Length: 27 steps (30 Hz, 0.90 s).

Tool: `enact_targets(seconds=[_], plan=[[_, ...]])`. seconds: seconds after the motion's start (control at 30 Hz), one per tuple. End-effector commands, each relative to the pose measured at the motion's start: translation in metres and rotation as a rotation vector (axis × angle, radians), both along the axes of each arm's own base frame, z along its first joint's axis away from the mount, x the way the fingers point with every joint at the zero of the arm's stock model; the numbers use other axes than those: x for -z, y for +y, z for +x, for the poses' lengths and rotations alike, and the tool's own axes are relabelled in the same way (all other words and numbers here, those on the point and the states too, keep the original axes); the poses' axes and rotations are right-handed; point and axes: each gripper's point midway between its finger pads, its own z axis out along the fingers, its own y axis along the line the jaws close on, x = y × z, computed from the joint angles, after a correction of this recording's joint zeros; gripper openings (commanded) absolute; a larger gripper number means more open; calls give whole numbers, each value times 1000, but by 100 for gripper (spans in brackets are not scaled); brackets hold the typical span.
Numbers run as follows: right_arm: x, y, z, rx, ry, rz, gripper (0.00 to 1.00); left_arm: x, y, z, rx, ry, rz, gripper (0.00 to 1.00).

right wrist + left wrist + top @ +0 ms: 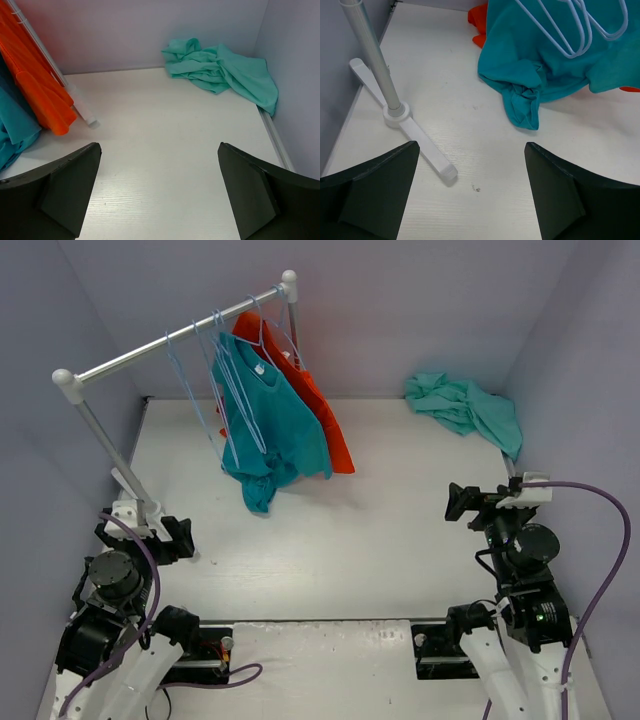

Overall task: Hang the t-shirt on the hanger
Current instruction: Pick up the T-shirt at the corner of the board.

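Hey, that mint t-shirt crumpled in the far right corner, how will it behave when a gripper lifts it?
Probably floppy: the t-shirt lies in soft, loose folds, so a single pinch should leave the rest sagging and unfolding. It looks like thin cloth, so it is likely light. If pushed, it would probably bunch up rather than slide whole.

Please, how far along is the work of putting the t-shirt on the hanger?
Done: nothing yet; the t-shirt lies crumpled in the far right corner. In hand: nothing; the left hand and the right hand are open and empty. Left: pick it up and put it on a free hanger on the rail.
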Motion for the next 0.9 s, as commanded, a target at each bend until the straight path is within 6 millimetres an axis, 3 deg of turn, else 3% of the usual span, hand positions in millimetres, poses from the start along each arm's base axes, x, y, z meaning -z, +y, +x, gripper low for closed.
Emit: enact_targets(seconds=[0.0, 0.2, 0.37, 0.47, 0.53, 0.6, 0.63, 0.67, 0.8, 0.87], plan=[[-22, 2, 10, -2, -67, 20, 100, -15, -4, 12, -2, -42, -18, 82], [-32, 4, 24, 10, -118, 63, 100, -11, -7, 16, 3, -15, -23, 82], [-28, 0, 74, 82, -78, 78, 100, -5, -2, 18, -29, -6, -16, 82], [-11, -10, 124, 178, 21, 59, 100, -2, -4, 20, -21, -4, -17, 82], [-23, -19, 145, 235, 1, 60, 100, -2, -6, 20, -11, -6, -20, 82], [0, -27, 183, 279, 64, 38, 100, 0, -9, 22, 1, -2, -12, 82], [-10, -30, 189, 286, 36, 46, 100, 0, -10, 22, 10, -5, -13, 82], [15, -32, 218, 290, 94, 43, 100, 0, -12, 23, 26, -11, -8, 82], [46, -46, 275, 289, 165, 42, 100, 1, -17, 23, 51, -14, -13, 82], [82, -51, 304, 287, 237, 24, 100, 0, -17, 24, 48, -17, -13, 82]])
